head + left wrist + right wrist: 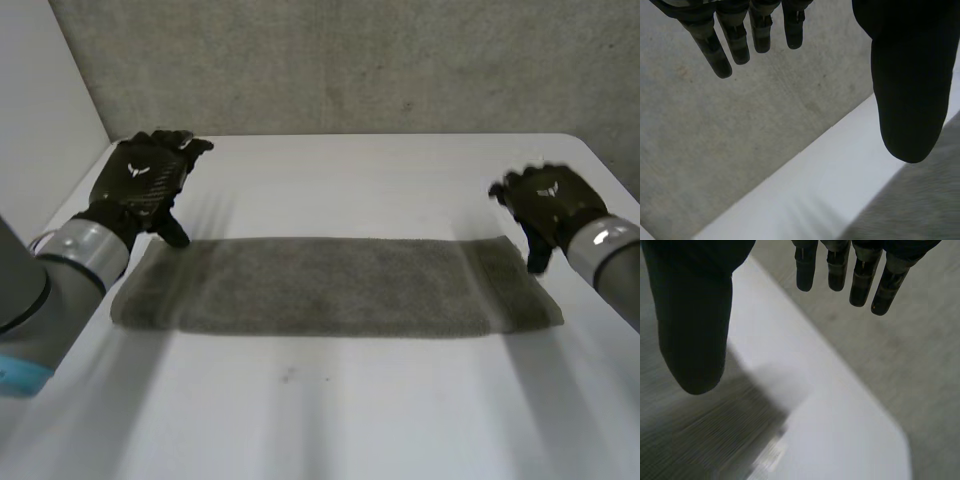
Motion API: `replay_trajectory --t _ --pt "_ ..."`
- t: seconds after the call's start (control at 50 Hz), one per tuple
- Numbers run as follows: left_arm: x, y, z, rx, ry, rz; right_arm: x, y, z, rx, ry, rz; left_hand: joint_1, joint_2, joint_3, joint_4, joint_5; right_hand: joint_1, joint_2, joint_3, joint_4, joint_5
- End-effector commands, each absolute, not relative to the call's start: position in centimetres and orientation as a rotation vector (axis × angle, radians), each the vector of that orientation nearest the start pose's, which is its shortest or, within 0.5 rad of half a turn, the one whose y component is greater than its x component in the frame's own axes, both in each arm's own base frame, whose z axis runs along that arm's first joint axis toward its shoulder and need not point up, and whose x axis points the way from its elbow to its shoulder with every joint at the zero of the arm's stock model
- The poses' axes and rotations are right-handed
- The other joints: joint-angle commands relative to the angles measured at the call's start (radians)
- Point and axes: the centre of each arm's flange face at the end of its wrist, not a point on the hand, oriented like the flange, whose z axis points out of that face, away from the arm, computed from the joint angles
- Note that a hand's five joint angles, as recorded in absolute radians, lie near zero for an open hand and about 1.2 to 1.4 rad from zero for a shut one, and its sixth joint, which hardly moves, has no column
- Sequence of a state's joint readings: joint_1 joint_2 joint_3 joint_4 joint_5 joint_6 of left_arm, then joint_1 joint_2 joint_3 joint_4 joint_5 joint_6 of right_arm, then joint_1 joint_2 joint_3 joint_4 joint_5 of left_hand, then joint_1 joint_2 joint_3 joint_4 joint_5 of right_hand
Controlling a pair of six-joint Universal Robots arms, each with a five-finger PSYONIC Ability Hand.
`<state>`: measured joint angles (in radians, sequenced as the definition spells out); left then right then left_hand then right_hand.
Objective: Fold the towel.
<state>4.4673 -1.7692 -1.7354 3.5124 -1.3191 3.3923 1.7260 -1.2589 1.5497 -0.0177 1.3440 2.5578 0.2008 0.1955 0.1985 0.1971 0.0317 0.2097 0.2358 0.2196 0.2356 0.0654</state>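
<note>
Long grey terry towel (335,287) is laid flat across the white desk (330,420). Left hand (145,180) and right hand (548,203) are held by its far corners, fingers straight and apart, nothing grasped. Risk (judged): if only one corner is caught, the fold will be skewed.

Black left hand (148,180), black right hand (548,200), grey arms (20,285).

Bare robot-lab test bench: plain white table (400,180) against a rough grey wall (350,60).

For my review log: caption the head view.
Grey towel flat on the white table; left hand and right hand open at its far corners.
</note>
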Motion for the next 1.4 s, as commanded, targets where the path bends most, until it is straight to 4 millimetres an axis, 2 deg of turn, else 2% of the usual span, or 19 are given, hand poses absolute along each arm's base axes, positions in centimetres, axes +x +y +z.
replay_trajectory --t 0.02,0.38,0.56,0.6,0.7,0.86,1.0,1.04,1.08,1.1,1.14,1.16,1.2,1.22,1.24,1.26,1.3,1.32,1.4 --pt "-22.7 -26.6 21.8 0.723 2.396 -2.348 18.2 -29.5 18.5 -1.097 2.475 -1.68 -0.011 -0.005 -0.008 -0.007 -0.016 0.219 0.192 0.209 0.193 0.188" --pt "-22.6 -26.2 20.9 0.671 2.456 -2.356 17.0 -30.6 13.6 -1.085 2.464 -1.597 -0.025 -0.02 -0.023 -0.022 -0.031 0.413 0.386 0.403 0.387 0.382" --pt "-22.6 -26.0 20.7 0.676 2.466 -2.347 16.1 -32.2 13.1 -1.071 2.462 -1.693 -0.025 -0.02 -0.023 -0.022 -0.031 1.185 1.159 1.175 1.159 1.155" --pt "-22.6 -25.9 20.7 0.676 2.464 -2.349 15.7 -32.5 13.1 -1.08 2.473 -1.699 -0.025 -0.02 -0.023 -0.022 -0.031 1.187 1.16 1.177 1.161 1.156" --pt "-22.5 -25.9 21.2 0.669 2.446 -2.365 13.3 -33.7 13.7 -1.117 2.567 -1.775 -0.025 -0.02 -0.023 -0.022 -0.031 1.187 1.16 1.177 1.161 1.156" --pt "-22.4 -25.5 21.9 0.669 2.419 -2.392 5.0 -36.9 15.9 -1.169 2.937 -1.911 -0.025 -0.02 -0.023 -0.022 -0.031 1.187 1.16 1.177 1.161 1.156" --pt "-22.4 -25.4 22.3 0.668 2.402 -2.409 5.1 -38.1 18.3 -1.155 2.857 -2.064 -0.025 -0.02 -0.023 -0.022 -0.031 1.187 1.16 1.177 1.161 1.156" --pt "-22.4 -25.4 22.3 0.668 2.402 -2.409 6.5 -38.0 19.3 -1.173 2.773 -2.126 -0.025 -0.02 -0.023 -0.022 -0.031 1.187 1.16 1.177 1.161 1.156" --pt "-22.3 -25.4 22.4 0.666 2.396 -2.414 11.9 -37.0 21.7 -1.259 2.51 -2.238 -0.025 -0.02 -0.023 -0.022 -0.031 1.187 1.16 1.177 1.161 1.156" --pt "-22.3 -25.4 22.4 0.666 2.396 -2.414 11.9 -37.0 21.7 -1.26 2.508 -2.239 -0.025 -0.02 -0.023 -0.022 -0.031 1.187 1.16 1.177 1.161 1.156" --pt "-22.3 -25.3 22.5 0.666 2.394 -2.416 17.5 -35.3 22.6 -1.392 2.231 -2.276 -0.025 -0.02 -0.023 -0.022 -0.031 1.187 1.16 1.177 1.161 1.156" --pt "-22.3 -25.3 22.5 0.666 2.394 -2.416 17.6 -35.3 22.6 -1.393 2.23 -2.276 -0.025 -0.02 -0.023 -0.022 -0.031 1.187 1.16 1.177 1.161 1.156" --pt "-22.3 -25.3 22.7 0.664 2.388 -2.421 23.1 -32.4 22.7 -1.526 1.956 -2.273 -0.025 -0.02 -0.023 -0.022 -0.031 1.187 1.16 1.177 1.161 1.156" --pt "-22.3 -25.3 22.7 0.664 2.388 -2.421 23.2 -32.4 22.7 -1.527 1.954 -2.273 -0.025 -0.02 -0.023 -0.022 -0.031 1.187 1.16 1.177 1.161 1.156" --pt "-22.2 -25.3 22.8 0.659 2.379 -2.427 25.7 -30.8 22.5 -1.581 1.834 -2.259 -0.025 -0.02 -0.023 -0.022 -0.031 1.187 1.16 1.177 1.161 1.156" --pt "-22.2 -25.3 22.8 0.659 2.379 -2.427 25.7 -30.8 22.5 -1.581 1.833 -2.259 -0.025 -0.02 -0.023 -0.022 -0.031 1.187 1.16 1.177 1.161 1.156" --pt "-22.2 -25.1 22.9 0.658 2.377 -2.432 30.6 -27.1 20.7 -1.693 1.631 -2.177 -0.025 -0.02 -0.023 -0.022 -0.031 1.187 1.16 1.177 1.161 1.156" --pt "-22.2 -25.1 22.9 0.658 2.377 -2.432 30.7 -27.1 20.7 -1.693 1.63 -2.176 -0.025 -0.02 -0.023 -0.022 -0.031 1.187 1.16 1.177 1.161 1.156" --pt "-22.1 -25.0 23.2 0.655 2.363 -2.444 35.4 -21.5 17.5 -1.813 1.45 -2.006 -0.025 -0.02 -0.023 -0.022 -0.031 1.187 1.16 1.177 1.161 1.156"
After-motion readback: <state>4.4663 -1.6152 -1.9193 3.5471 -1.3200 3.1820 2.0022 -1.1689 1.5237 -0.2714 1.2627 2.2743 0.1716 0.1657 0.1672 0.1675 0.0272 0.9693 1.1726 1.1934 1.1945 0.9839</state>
